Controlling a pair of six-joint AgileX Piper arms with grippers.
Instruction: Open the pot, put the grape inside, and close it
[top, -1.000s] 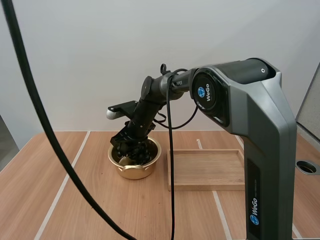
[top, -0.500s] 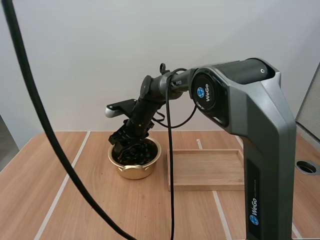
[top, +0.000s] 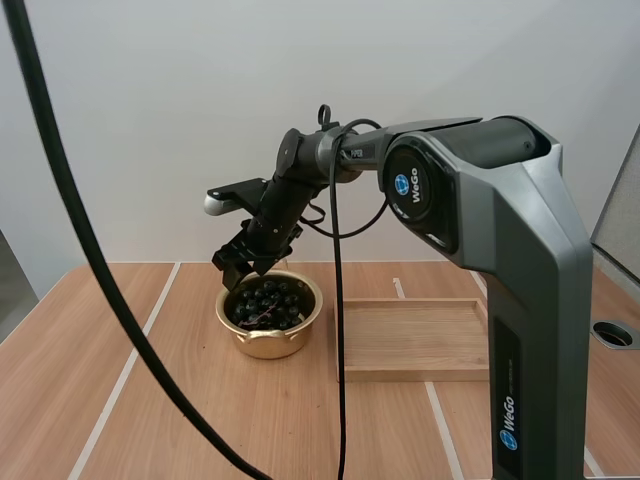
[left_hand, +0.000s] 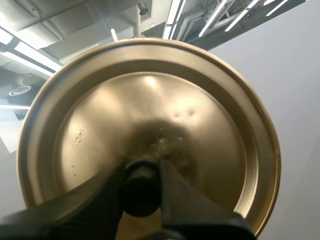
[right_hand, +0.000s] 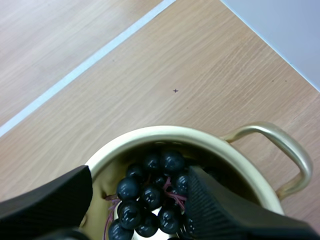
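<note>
1. Our right jaws hang just above the pot (top: 268, 342), over its rim on the side away from the wooden tray (top: 415, 340).
2. These jaws are spread. The two black fingers (right_hand: 47, 197) stand well apart, with nothing pinched between them.
3. The bunch of grapes (right_hand: 150, 195) lies inside the pot. Its dark round berries on reddish stems show in the gap between the spread fingers.
4. The pot is gold-coloured and uncovered. Two looped handles stick out from its rim.
5. The pot stands upright on the desk (top: 180, 400), just beside the tray and apart from it. The tray lies flat on the desk.
6. Our left jaws are pinching the black knob (left_hand: 141, 187) of the lid (left_hand: 150, 110), one finger pressed to each side of it.
7. The lid is gold like the pot. Its round face is turned towards the left wrist camera, and it touches nothing but the fingers.
8. From these views we cannot tell where the lid is held relative to the pot.
</note>
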